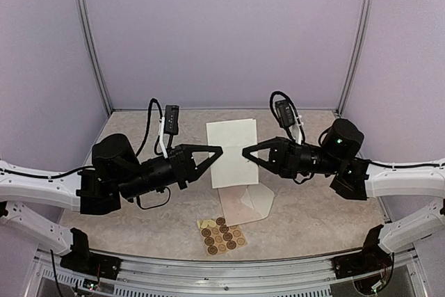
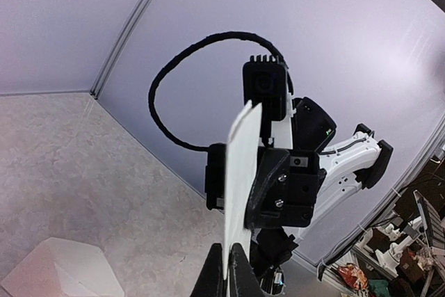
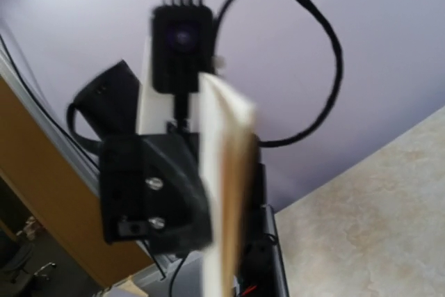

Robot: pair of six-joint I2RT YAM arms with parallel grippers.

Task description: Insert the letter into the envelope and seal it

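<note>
The letter [image 1: 233, 145] is a white sheet held off the table between both grippers. My left gripper [image 1: 221, 149] is shut on its left edge; in the left wrist view the sheet [image 2: 240, 172] stands edge-on, pinched between my fingertips [image 2: 235, 273]. My right gripper [image 1: 244, 152] is shut on its right edge; in the right wrist view the sheet [image 3: 222, 193] is edge-on and blurred, and my own fingertips are out of view. The pale envelope [image 1: 250, 202] lies on the table under the letter's near end; it also shows in the left wrist view [image 2: 59, 269].
A tan sheet of round brown stickers [image 1: 222, 236] lies near the table's front edge. Purple walls with metal corner posts [image 1: 90, 39] enclose the back and sides. Each arm shows in the other's wrist view.
</note>
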